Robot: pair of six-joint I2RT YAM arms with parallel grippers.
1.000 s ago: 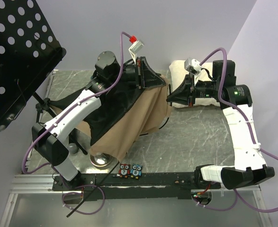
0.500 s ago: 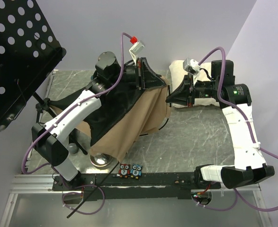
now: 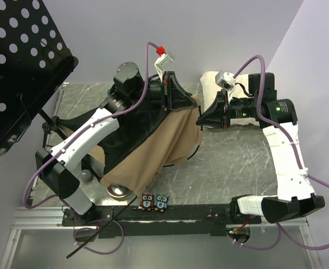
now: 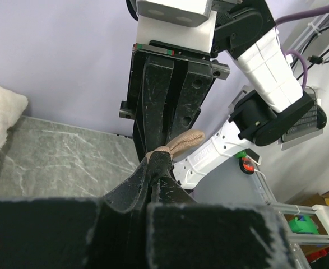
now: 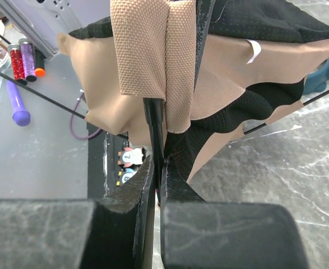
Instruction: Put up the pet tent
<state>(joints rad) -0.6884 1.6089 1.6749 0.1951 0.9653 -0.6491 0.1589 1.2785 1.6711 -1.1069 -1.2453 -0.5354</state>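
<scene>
At centre frame in the overhead view, the pet tent (image 3: 153, 145) hangs as a slack drape of tan cloth. Its black base panel (image 3: 136, 126) is folded across the upper left of the heap, and its lower edge trails down over a metal bowl (image 3: 117, 190) near the bottom left of the table (image 3: 231, 157).

Left gripper (image 3: 182, 98): raised at upper centre and holding the top of the fabric aloft. Its wrist view shows the jaws clenched, with a tan fold pinched at the tips (image 4: 154, 168).

Right gripper (image 3: 200, 119): just right of the left one, meeting the same raised edge of cloth. Its wrist view shows the jaws (image 5: 156, 168) closed to a narrow slit on a thin dark member that runs up under a tan webbing strip (image 5: 153, 56). Whether that member is a tent pole, I cannot tell.

White cushion (image 3: 210, 84): lying at upper right behind the right arm, apart from the tent.

Assessment: the task looks to be at an early to middle stage. Both grippers have purchase on the tent's upper part, but no frame shape is visible. The cloth has no taut walls, no opening can be seen, and the base does not lie flat on the table. Remaining work, by my judgement, is to spread the poles, seat the base and stand the tent upright.
</scene>
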